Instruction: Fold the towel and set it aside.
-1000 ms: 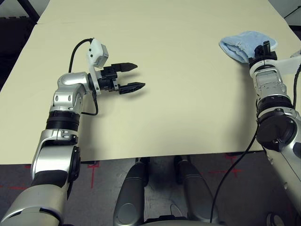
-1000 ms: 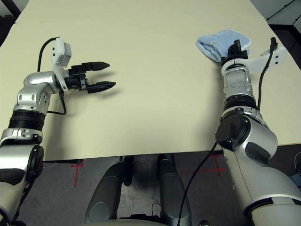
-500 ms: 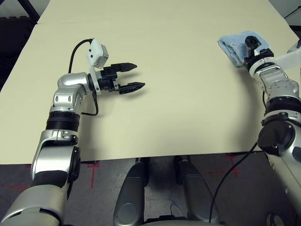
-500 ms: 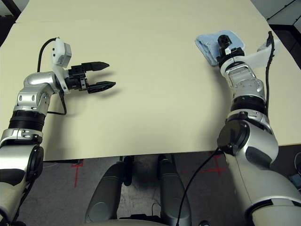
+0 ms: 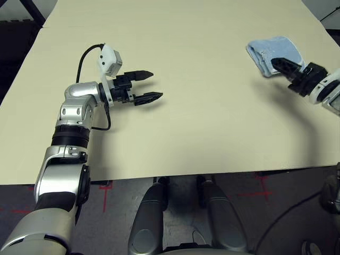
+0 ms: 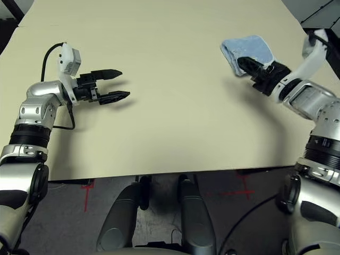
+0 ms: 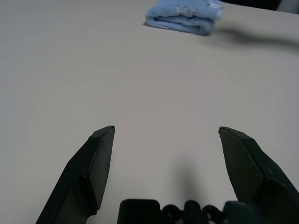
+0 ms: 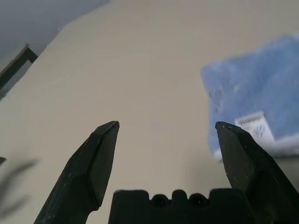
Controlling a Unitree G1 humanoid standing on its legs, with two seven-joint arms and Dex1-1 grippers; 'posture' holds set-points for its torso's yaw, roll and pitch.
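The folded light-blue terry towel (image 5: 272,51) has been released; the right gripper (image 8: 164,135), now spread, is still at the towel's near edge.

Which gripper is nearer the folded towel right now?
Right. The right gripper is open at the near edge of the towel, holding nothing. The left gripper is open far across the table on the robot's left.

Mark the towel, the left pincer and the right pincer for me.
towel (image 5: 271,49): left eye view, on the folded top face.
left pincer (image 5: 150,85): left eye view, midway between its open fingertips.
right pincer (image 8: 166,125): right wrist view, midway between its open fingertips.
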